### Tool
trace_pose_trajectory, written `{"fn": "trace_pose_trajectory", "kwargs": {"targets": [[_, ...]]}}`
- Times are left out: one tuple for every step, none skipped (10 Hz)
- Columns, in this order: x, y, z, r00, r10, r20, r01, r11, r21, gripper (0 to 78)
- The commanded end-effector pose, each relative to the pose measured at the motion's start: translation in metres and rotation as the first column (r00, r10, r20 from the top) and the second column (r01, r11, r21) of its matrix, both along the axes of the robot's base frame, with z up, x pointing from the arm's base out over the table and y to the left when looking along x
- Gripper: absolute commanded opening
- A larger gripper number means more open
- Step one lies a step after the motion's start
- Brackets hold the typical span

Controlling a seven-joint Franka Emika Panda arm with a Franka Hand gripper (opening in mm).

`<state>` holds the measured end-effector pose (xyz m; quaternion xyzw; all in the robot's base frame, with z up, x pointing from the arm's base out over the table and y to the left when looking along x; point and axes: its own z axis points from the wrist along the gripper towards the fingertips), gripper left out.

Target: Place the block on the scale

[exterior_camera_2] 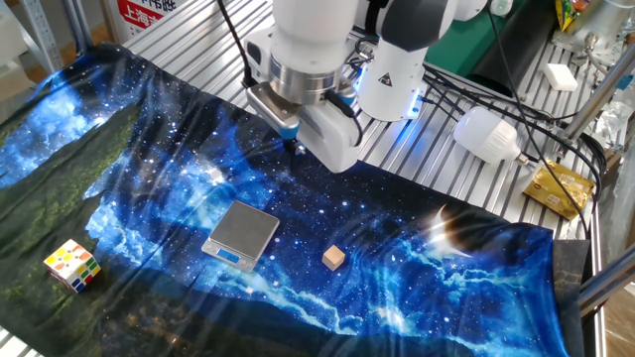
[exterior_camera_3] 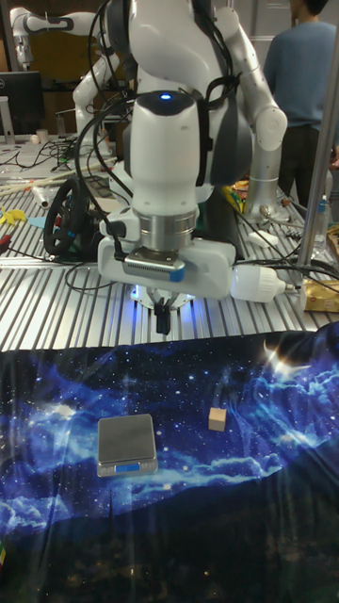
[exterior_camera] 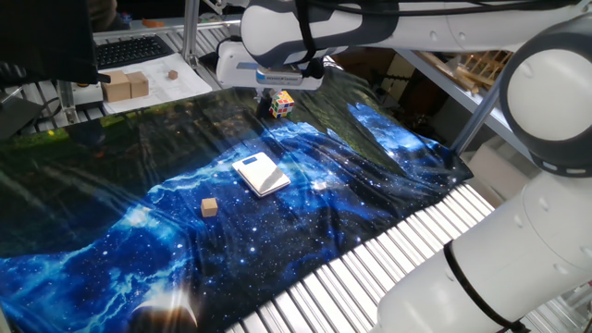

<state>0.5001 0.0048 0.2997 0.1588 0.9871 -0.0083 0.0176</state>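
Tall fixed view showed the block [exterior_camera_3: 217, 419] on the starry cloth, lower than the tool [exterior_camera_3: 163, 323] and off to one side, well apart from it. The scale [exterior_camera_3: 126, 444] lay beside it. The tool held nothing, fingers looking together. It should open first, then move across to above the block before going down.

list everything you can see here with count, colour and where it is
block: 1, light tan, on the cloth beside the scale, apart from it
scale: 1, flat square with a grey plate, mid-cloth
puzzle cube: 1, multicoloured, on the cloth's dark end
cloth: 1, blue starry print, over the table
larger wooden blocks: 2, pale, on paper beyond the cloth
gripper: 1, white arm, raised above the cloth, holding nothing, fingers look close together
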Motion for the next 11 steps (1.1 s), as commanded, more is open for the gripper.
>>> {"fn": "trace_pose_trajectory", "kwargs": {"targets": [[-0.006,0.018,0.010,1.000,-0.018,-0.015,0.018,1.000,0.010,0.0],[-0.009,0.026,0.013,0.999,-0.034,-0.025,0.034,0.999,0.014,0.0],[-0.013,0.034,0.017,0.998,-0.048,-0.035,0.049,0.999,0.018,0.0],[-0.015,0.037,0.018,0.998,-0.053,-0.037,0.054,0.998,0.018,0.0],[-0.021,0.048,0.021,0.997,-0.069,-0.041,0.070,0.997,0.023,0.0],[-0.025,0.054,0.023,0.996,-0.081,-0.044,0.083,0.996,0.030,0.0],[-0.026,0.056,0.023,0.995,-0.086,-0.045,0.087,0.996,0.029,0.0],[-0.031,0.064,0.024,0.994,-0.100,-0.045,0.101,0.994,0.031,0.0],[-0.034,0.070,0.023,0.993,-0.112,-0.046,0.113,0.993,0.033,0.0],[-0.035,0.074,0.022,0.992,-0.118,-0.045,0.119,0.992,0.032,0.0],[-0.038,0.080,0.018,0.991,-0.127,-0.043,0.128,0.991,0.032,0.0]]}}
